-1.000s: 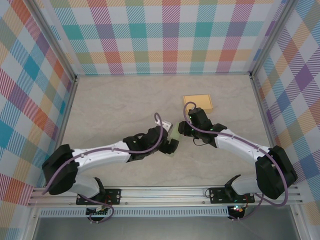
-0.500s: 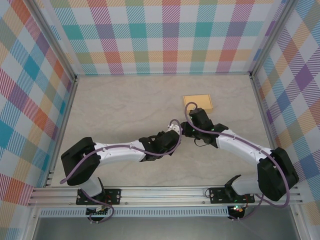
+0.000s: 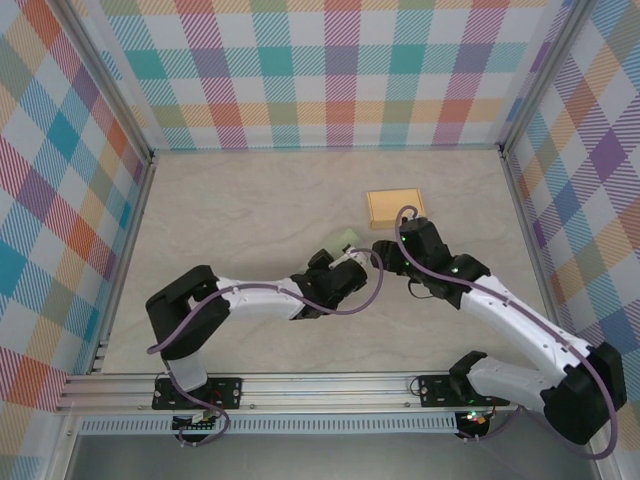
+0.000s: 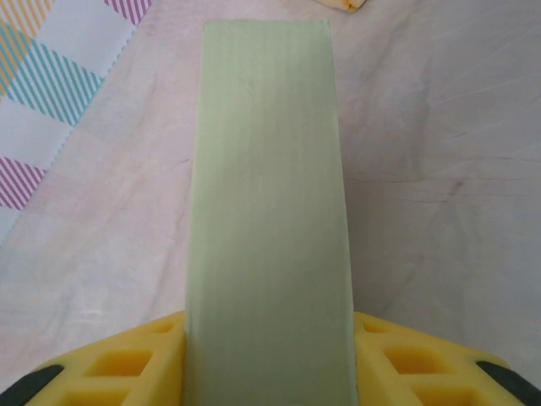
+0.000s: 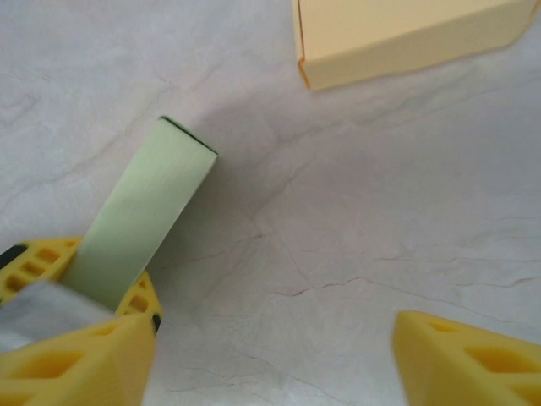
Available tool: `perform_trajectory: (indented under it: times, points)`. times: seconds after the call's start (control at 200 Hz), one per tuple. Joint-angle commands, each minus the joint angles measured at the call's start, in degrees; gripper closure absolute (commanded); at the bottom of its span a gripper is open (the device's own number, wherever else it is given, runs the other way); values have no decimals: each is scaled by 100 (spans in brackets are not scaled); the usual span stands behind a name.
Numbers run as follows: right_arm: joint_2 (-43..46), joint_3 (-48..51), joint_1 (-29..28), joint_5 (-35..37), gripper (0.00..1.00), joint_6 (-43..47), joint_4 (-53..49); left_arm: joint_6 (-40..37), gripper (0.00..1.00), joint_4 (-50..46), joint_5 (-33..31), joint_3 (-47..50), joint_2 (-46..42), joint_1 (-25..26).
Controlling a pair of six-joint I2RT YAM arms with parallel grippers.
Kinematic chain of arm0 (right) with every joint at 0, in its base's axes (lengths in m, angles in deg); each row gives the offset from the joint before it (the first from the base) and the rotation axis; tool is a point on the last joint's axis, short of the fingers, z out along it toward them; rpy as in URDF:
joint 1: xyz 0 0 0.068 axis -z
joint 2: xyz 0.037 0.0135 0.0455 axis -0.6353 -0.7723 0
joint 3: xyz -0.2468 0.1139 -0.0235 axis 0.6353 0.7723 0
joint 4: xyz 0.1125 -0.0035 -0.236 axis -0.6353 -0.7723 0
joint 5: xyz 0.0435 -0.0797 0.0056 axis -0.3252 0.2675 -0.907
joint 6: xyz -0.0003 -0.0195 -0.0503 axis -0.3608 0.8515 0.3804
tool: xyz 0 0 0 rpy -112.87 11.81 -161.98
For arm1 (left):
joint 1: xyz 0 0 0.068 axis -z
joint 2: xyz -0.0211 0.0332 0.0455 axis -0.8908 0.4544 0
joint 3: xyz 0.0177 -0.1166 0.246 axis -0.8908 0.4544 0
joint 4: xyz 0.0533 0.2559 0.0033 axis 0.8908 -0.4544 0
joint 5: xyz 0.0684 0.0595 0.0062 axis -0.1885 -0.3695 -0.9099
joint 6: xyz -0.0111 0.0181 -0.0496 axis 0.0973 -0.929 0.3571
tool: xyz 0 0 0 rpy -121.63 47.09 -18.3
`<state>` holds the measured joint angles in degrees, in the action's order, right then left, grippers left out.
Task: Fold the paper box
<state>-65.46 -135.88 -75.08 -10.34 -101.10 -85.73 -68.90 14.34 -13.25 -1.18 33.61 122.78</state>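
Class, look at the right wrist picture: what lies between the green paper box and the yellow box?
Nothing: bare table separates the green paper box from the yellow box, as the right wrist view shows.

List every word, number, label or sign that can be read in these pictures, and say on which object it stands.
There are none: no text can be read in any view.
The green paper box has plain faces, with no print.
The flat yellow box is also plain.
The checked walls carry only a coloured pattern, no letters or numbers.
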Motion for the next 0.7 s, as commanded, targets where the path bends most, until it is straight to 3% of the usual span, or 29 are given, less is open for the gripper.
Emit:
perform_trajectory:
  times: [0.0, 0.09, 0.32, 0.535, 0.63, 0.695]
  points:
    - [356, -70, -2, 500, 17, 75, -453, -1877, 55, 901, 602, 139, 387, -332]
    - [641, 18, -5, 617, 13, 34, -529, -2805, 52, 1314, 1060, 132, 612, -625]
    - [1045, 101, -5, 795, 11, -72, -740, -4294, 48, 1629, 2245, 125, 737, -1329]
    - [1087, 114, -5, 832, 7, -108, -781, -5328, 44, 2153, 2623, 98, 1217, -1660]
    - [1100, 138, -2, 850, 7, -112, -779, -5648, 34, 2460, 2543, 92, 1449, -1710]
    - [1105, 132, -2, 870, 6, -108, -808, -5751, 20, 2514, 2553, 124, 1467, -1710]
